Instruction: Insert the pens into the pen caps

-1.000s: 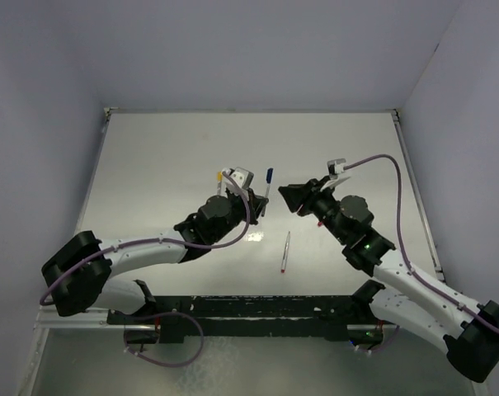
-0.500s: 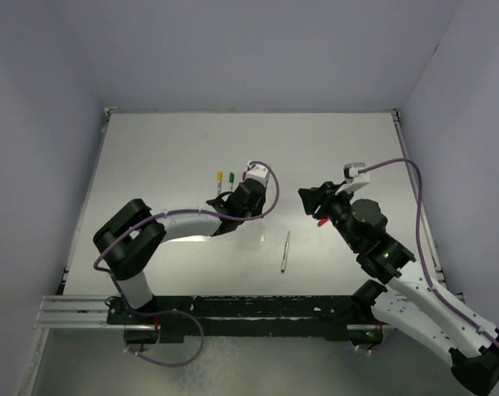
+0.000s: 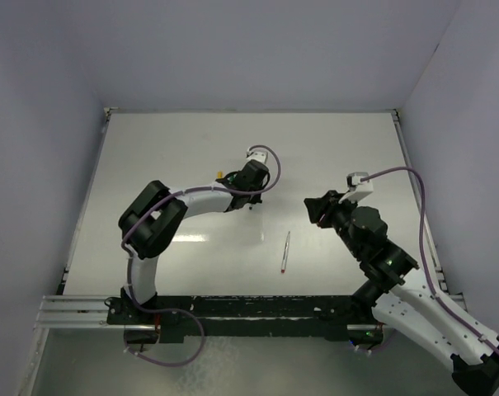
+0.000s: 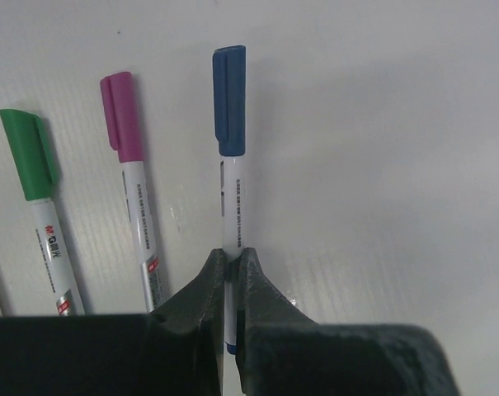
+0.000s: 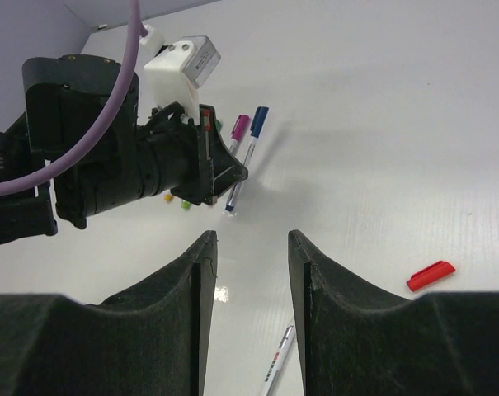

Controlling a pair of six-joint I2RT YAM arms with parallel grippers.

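Blue-capped pen (image 4: 232,198) sits clamped in the left gripper (image 4: 230,262), the right gripper (image 5: 251,239) gapes empty, and red cap (image 5: 430,275) and bare pen (image 5: 278,361) lie unjoined.

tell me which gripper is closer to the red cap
Right. The right gripper hangs open with the red cap lying on the table well below its fingers; the left gripper is farther off, shut on the blue-capped pen.

Bright, even light; soft shadows
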